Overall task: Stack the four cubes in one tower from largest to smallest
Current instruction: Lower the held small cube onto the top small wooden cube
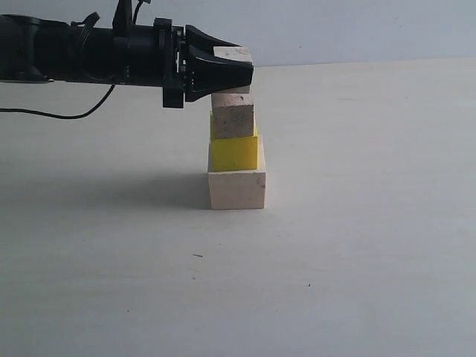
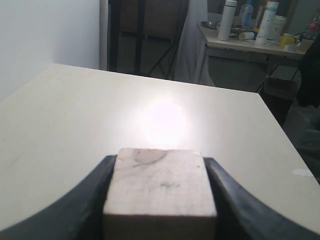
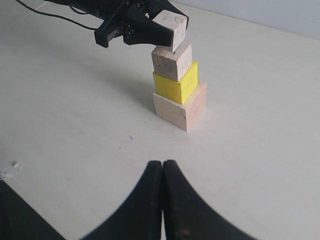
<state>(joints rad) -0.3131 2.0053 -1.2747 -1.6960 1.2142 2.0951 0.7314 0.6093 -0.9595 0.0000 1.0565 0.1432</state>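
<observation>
**Last cube right on top of the tower, left tool gripping it**

The left tool comes in level from the left and is clamped on the small cube, one black finger on each side. That cube is right above the medium cube. It looks like it's touching, but I honestly can't tell if it's fully resting there. Under that sits the yellow cube, and the big cube is at the bottom, flat on the pale surface. So the tower is one column around the middle of the surface, largest at the bottom. The right tool is closed with its fingers pressed together and holds nothing. It hangs over the surface, well apart from the tower.
</observation>
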